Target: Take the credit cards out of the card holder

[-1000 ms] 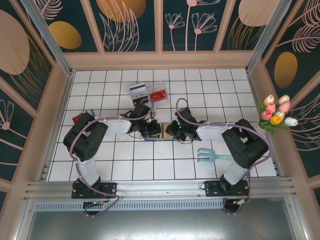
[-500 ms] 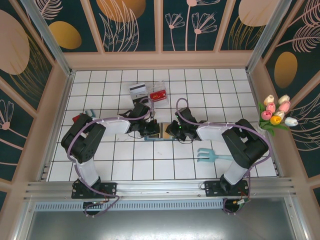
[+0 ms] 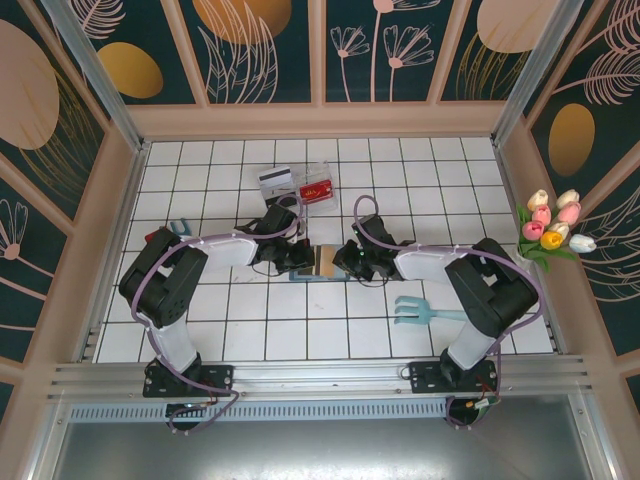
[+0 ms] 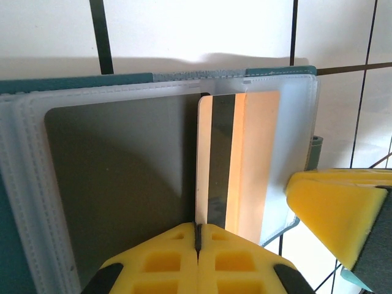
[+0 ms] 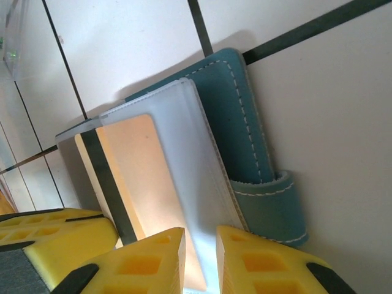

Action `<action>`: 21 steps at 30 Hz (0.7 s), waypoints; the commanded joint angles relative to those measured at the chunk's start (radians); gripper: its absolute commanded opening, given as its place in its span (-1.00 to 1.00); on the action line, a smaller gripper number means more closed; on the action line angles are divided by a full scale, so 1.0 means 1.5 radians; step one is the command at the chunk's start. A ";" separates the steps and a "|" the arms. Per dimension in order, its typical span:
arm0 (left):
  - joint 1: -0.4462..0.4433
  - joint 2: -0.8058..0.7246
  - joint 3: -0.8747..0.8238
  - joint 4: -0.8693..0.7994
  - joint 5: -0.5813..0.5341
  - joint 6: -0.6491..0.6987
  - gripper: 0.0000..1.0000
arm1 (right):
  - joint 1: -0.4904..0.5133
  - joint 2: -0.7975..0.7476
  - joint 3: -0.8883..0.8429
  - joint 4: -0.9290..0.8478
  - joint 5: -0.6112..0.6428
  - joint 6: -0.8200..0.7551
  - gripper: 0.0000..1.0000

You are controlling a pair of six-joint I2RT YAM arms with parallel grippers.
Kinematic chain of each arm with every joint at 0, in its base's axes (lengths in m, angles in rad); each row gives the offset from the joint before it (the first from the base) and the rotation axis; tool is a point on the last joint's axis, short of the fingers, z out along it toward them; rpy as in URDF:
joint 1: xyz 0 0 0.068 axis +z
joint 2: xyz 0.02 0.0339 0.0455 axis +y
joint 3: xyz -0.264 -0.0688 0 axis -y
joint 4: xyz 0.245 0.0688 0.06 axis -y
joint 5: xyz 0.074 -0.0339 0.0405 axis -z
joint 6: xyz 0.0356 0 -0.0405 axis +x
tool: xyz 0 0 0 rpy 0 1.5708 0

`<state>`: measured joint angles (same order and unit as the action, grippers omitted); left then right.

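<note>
Tiles (image 3: 250, 340): left fingers (image 4: 165, 257) pinch card (image 4: 245, 159), right fingers (image 5: 147, 263) part open at holder (image 5: 239, 110).

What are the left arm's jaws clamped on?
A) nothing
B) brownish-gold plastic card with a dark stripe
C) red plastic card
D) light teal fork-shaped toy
B: the left wrist view shows the left jaws shut on the edge of the brownish-gold plastic card with a dark stripe, at the teal-blue soft card holder.
</note>
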<state>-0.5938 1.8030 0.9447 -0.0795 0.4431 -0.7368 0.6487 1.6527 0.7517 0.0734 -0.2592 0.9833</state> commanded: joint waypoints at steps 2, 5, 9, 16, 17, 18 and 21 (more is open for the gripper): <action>0.006 -0.016 0.011 -0.022 -0.014 0.010 -1.00 | -0.001 -0.033 0.024 -0.018 0.003 -0.044 -0.56; 0.006 -0.020 0.004 -0.012 -0.014 0.005 -0.97 | -0.001 -0.014 0.031 -0.009 -0.022 -0.054 -0.62; 0.006 -0.019 0.000 -0.006 -0.010 0.001 -0.93 | 0.001 0.023 0.041 -0.011 -0.035 -0.049 -0.62; 0.006 -0.020 -0.007 0.020 0.012 -0.012 -0.76 | 0.002 0.059 0.048 -0.025 -0.034 -0.045 -0.63; 0.006 -0.019 -0.008 0.027 0.018 -0.015 -0.69 | 0.003 0.063 0.047 -0.024 -0.036 -0.044 -0.62; 0.006 -0.018 -0.009 0.035 0.023 -0.018 -0.64 | 0.003 0.066 0.046 -0.024 -0.038 -0.044 -0.62; 0.006 -0.014 -0.009 0.057 0.035 -0.018 -0.52 | 0.007 0.071 0.041 -0.010 -0.049 -0.043 -0.63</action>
<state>-0.5934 1.7992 0.9413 -0.0460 0.4644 -0.7567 0.6498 1.7241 0.8093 0.0715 -0.3099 0.9230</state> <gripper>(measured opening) 0.231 0.189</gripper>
